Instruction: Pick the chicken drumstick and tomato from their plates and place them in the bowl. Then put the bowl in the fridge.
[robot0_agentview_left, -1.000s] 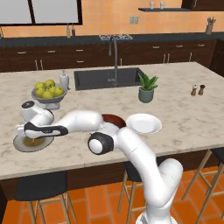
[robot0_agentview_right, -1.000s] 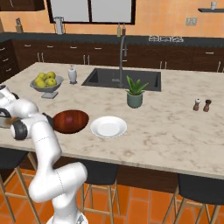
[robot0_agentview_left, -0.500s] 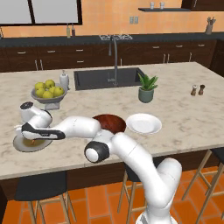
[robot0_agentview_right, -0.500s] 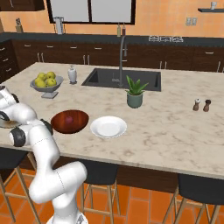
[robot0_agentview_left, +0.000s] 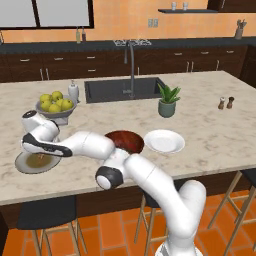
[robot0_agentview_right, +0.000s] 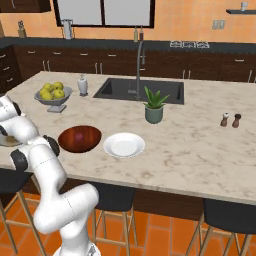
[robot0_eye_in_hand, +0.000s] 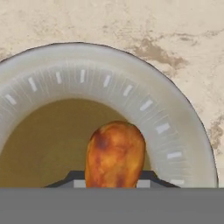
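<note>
Orange-brown tapered chicken drumstick (robot0_eye_in_hand: 115, 154) on grey brown-centred plate (robot0_eye_in_hand: 175, 131): light, firm, likely greasy; grip thick middle; end effector (robot0_eye_in_hand: 113, 183) looks closed around it

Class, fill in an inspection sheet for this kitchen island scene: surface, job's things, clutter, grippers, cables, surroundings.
Surface: marble island counter, sink set in.
Job's things: chicken drumstick on grey plate; tomato already in wooden bowl; white plate bare.
Clutter: bowl of apples, potted plant, two shakers, small bottle.
Grippers: gripper low over grey plate, fingers either side of drumstick.
Cables: nothing seen.
Surroundings: dark cabinets, stools.
</note>
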